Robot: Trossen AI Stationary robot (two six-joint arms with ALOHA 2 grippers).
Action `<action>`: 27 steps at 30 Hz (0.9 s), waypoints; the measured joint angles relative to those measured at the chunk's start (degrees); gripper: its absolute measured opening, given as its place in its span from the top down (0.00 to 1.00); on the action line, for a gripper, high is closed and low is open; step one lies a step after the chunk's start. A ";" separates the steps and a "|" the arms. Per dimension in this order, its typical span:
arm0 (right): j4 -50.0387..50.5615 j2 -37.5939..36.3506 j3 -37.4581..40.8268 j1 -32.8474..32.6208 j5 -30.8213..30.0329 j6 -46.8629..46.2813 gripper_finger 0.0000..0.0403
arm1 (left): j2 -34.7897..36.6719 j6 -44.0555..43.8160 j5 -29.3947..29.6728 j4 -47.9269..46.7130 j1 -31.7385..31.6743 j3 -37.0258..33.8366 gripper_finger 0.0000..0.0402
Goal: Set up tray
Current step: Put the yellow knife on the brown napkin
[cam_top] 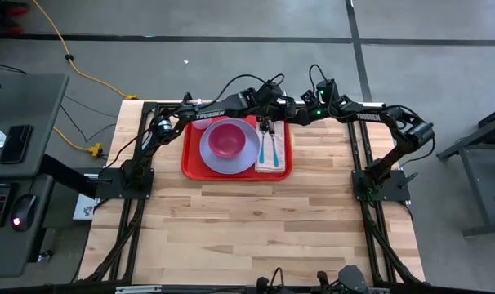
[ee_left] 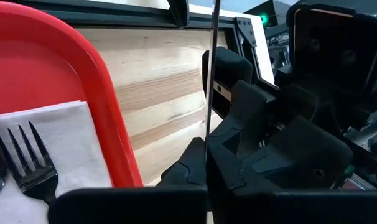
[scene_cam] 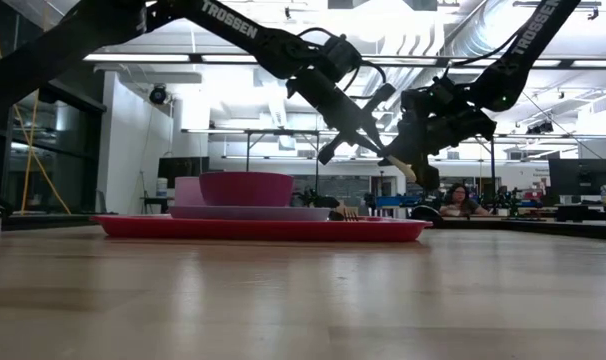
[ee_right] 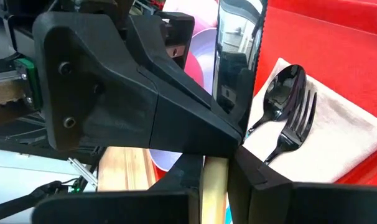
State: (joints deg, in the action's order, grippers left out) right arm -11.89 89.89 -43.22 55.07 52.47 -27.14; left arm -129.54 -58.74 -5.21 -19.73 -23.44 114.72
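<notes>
The red tray [cam_top: 194, 161] lies on the table's far half and carries a lavender plate [cam_top: 219, 159] with a magenta bowl [cam_top: 225, 139]. On its right side a white napkin [cam_top: 272, 157] bears a black fork [ee_right: 297, 124] and spoon [ee_right: 285, 93]. Both grippers meet above the tray's far right corner, the left gripper [ee_left: 207, 200] and the right gripper [ee_right: 216, 186] each shut on a knife. The knife has a shiny serrated blade [ee_right: 237, 56] and a tan handle [scene_cam: 403, 166]. My left gripper has the knife's blade [ee_left: 208, 93] between its two fingers; the blade shows edge-on as a thin line running along them. The knife hangs clear above the tray. My right gripper pinches the tan handle [ee_right: 214, 180] between its two fingers, coming from the table's right side and slanting down. The blade points away from it toward the left gripper. The knife touches neither the tray nor the napkin.
A pale cup [cam_top: 200, 122] stands at the tray's far left corner. The near half of the wooden table [cam_top: 256, 229] is bare wood. The arms' base frames stand at the left edge [cam_top: 121, 184] and right edge [cam_top: 382, 184]. A person [scene_cam: 455, 200] sits in the room behind.
</notes>
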 joint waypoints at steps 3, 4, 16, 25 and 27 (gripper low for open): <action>-0.01 0.00 0.00 0.00 0.00 -0.51 0.95 | 0.00 0.24 -0.44 -0.05 -0.33 0.00 0.94; -0.03 0.00 0.00 0.00 -0.02 -0.77 0.95 | 0.00 0.41 -0.65 -0.04 -0.54 0.00 0.94; -0.13 0.00 0.00 0.03 -0.20 -1.25 0.95 | 0.00 3.15 -2.67 -0.10 -0.64 0.00 0.93; 0.03 0.00 0.00 0.02 -0.09 -1.38 0.95 | 0.00 3.20 -3.36 -0.10 -0.64 0.00 0.93; 0.01 0.00 0.00 0.02 0.00 -1.38 0.95 | 0.00 3.53 -3.79 -0.04 -0.66 0.00 0.91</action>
State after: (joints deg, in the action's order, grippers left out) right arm -11.88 89.89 -43.22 55.09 52.47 -28.51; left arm -129.54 -55.21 -9.00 -19.77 -24.10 114.72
